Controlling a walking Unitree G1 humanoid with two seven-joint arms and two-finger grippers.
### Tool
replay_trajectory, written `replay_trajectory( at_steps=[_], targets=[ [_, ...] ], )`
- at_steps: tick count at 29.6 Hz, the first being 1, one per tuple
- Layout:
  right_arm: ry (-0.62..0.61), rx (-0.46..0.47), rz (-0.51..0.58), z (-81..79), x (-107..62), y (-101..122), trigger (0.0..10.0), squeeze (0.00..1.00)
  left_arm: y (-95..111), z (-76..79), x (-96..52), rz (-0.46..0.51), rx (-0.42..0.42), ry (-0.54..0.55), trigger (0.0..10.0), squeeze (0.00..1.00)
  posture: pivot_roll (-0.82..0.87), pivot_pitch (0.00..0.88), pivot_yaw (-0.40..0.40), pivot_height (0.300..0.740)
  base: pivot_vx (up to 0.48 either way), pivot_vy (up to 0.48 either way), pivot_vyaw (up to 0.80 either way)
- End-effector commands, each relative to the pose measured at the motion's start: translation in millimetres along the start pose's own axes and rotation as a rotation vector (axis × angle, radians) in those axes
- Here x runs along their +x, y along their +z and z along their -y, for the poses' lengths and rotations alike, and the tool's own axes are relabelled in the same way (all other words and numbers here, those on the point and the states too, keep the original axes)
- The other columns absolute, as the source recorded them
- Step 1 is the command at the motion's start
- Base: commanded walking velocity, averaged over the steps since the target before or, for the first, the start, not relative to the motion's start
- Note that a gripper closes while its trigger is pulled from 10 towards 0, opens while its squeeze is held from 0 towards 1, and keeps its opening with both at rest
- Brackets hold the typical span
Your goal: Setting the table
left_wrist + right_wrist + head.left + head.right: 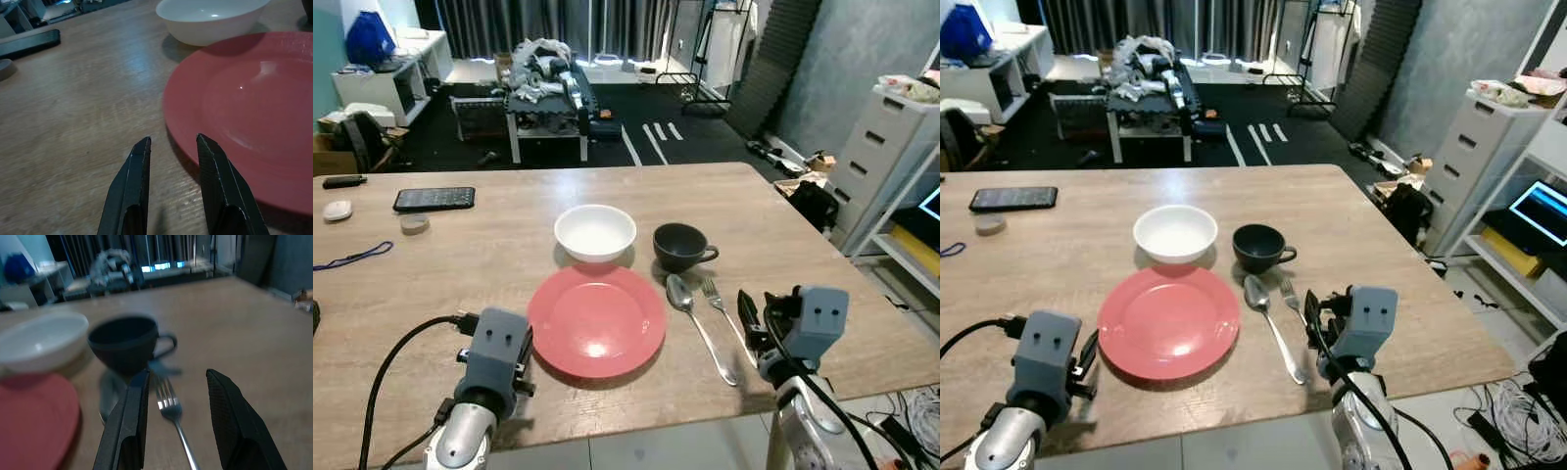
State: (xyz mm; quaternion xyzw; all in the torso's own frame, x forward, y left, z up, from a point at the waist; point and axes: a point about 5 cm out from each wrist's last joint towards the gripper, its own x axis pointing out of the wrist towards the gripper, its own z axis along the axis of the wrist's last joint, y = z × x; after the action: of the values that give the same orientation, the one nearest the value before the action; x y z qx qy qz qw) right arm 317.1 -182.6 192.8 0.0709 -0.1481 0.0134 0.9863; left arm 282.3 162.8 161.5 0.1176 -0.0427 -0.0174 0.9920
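A red plate (596, 318) lies near the table's front edge, with a white bowl (595, 232) just behind it. To the bowl's right stands a dark cup (682, 246). A spoon (697, 321) and a fork (724, 304) lie side by side to the right of the plate. My left gripper (173, 142) is low over the wood at the plate's (244, 122) left rim, open with nothing between its fingers. My right gripper (176, 377) stands open just in front of the fork (171, 406), pointing toward the cup (124, 342).
A black phone (434, 199), a small round cap (413, 222), a white oval object (337, 210) and a blue cord (352, 258) lie at the table's far left. White drawers (876, 147) stand to the right of the table. A cluttered trolley (543, 88) stands beyond it.
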Motion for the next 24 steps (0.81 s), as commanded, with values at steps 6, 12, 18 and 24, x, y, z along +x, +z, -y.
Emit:
replay_trajectory(
  at_steps=[6, 12, 18, 24],
  targets=[
    [-0.027, 0.009, 0.119, 6.9, 9.5, 35.1, 10.0, 0.0, -4.2, 1.9, -4.6, -0.01, -0.003, -0.001, 10.0, 0.0, 0.01, 0.135, 0.028, 0.74, 0.0, 0.0, 0.0],
    [-0.084, 0.05, 0.114, 11.3, 8.4, 33.5, 10.0, 0.0, -4.9, 2.7, -4.7, -0.009, -0.002, -0.008, 10.0, 0.0, 0.0, 0.141, 0.032, 0.74, 0.0, 0.0, 0.0],
    [-0.008, 0.01, 0.028, -3.7, -2.2, 12.7, 10.0, 0.0, -5.9, 3.0, -5.5, -0.013, 0.001, -0.013, 10.0, 0.0, 0.0, 0.148, 0.037, 0.74, 0.0, 0.0, 0.0],
    [0.047, 0.021, -0.041, -22.3, -12.8, -7.8, 10.0, 0.0, -7.1, 3.9, -6.1, -0.018, 0.006, -0.02, 10.0, 0.0, -0.01, 0.151, 0.039, 0.74, 0.0, 0.0, 0.0]
  ],
)
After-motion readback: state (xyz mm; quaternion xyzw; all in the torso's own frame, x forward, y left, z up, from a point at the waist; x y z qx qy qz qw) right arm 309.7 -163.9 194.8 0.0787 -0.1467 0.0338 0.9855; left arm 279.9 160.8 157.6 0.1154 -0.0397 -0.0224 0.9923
